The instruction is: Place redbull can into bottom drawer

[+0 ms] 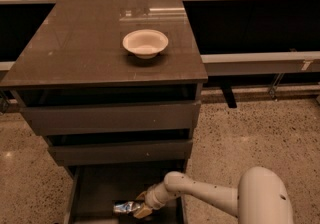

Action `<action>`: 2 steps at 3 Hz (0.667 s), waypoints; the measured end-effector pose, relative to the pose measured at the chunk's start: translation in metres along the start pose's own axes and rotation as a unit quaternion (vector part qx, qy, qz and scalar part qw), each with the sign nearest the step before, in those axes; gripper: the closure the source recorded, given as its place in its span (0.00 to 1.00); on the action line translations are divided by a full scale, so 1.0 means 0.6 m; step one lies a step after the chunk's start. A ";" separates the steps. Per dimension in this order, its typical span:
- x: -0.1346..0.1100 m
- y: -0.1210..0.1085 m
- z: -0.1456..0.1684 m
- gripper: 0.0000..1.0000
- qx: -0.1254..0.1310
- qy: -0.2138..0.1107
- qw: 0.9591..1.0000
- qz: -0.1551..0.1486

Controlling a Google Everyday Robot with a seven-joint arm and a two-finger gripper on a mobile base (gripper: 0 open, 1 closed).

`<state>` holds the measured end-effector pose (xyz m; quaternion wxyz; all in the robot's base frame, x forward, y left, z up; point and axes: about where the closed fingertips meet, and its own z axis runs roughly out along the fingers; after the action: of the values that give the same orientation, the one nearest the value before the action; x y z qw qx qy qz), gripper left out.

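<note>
Your can (123, 207) lies sideways, low inside the open bottom drawer (105, 185), pinched at one end by the gripper (138, 209). Let go carelessly and it will likely roll across the drawer's flat floor. Pull the arm out too high and you could knock the middle drawer (120, 152).

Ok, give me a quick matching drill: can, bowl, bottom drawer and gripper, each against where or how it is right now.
1. redbull can
2. white bowl
3. bottom drawer
4. gripper

A. pulled open
B. reaching low into the open drawer, closed on the can
C. sitting on the cabinet top
D. silver, lying sideways, held

Pairs: 1-D, 2-C, 3-A, 4-B
</note>
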<state>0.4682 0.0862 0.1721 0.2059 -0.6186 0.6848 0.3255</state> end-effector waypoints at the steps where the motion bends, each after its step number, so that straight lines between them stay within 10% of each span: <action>1: 0.009 -0.019 -0.001 1.00 0.026 0.000 0.999 -0.026; 2: 0.016 -0.045 -0.004 0.73 0.017 -0.001 1.000 -0.023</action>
<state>0.4932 0.0769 0.1620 0.2244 -0.6303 0.6756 0.3096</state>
